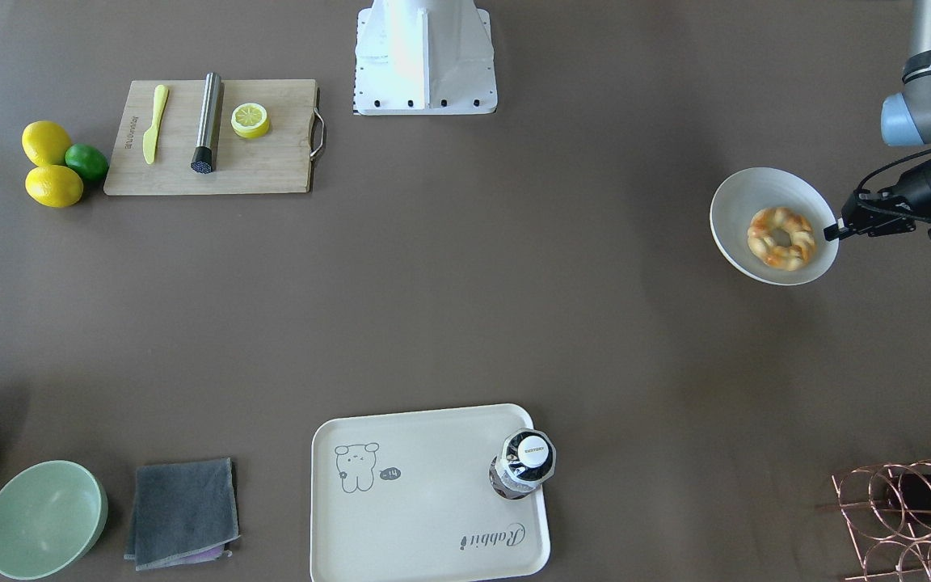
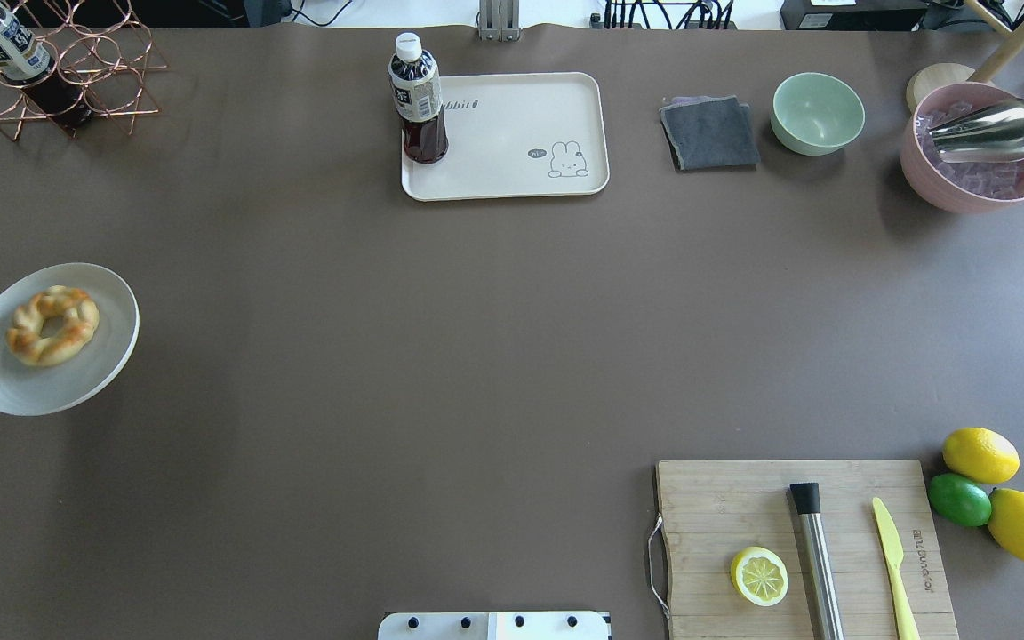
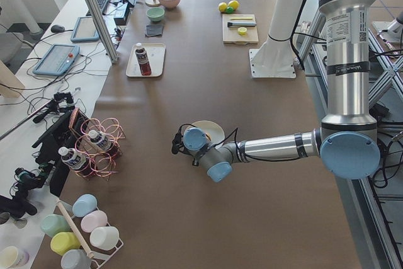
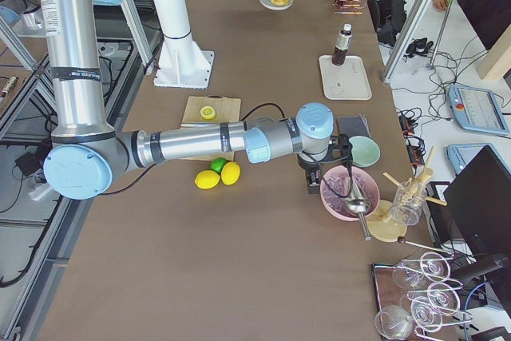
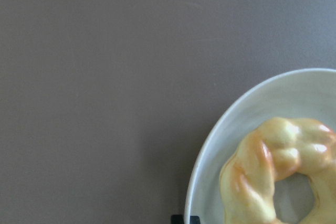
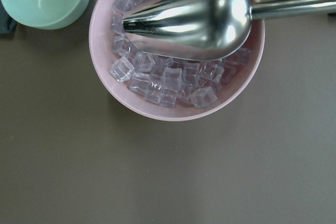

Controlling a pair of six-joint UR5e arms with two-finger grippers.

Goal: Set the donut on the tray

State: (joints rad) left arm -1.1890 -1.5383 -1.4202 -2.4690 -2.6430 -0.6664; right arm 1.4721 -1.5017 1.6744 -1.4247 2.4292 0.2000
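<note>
The donut, a braided golden ring, lies in a white bowl at the table's left end; both also show in the overhead view, donut and bowl. My left gripper is shut on the bowl's rim and the bowl sits tilted. Two fingertips show at the rim in the left wrist view. The cream tray lies at the far middle edge, well apart from the bowl. My right gripper shows only in the exterior right view, and it is open.
A dark bottle stands on the tray's corner. A grey cloth, green bowl and pink bowl of ice with a metal scoop line the far edge. A cutting board with lemon half is near right. A wire rack stands far left.
</note>
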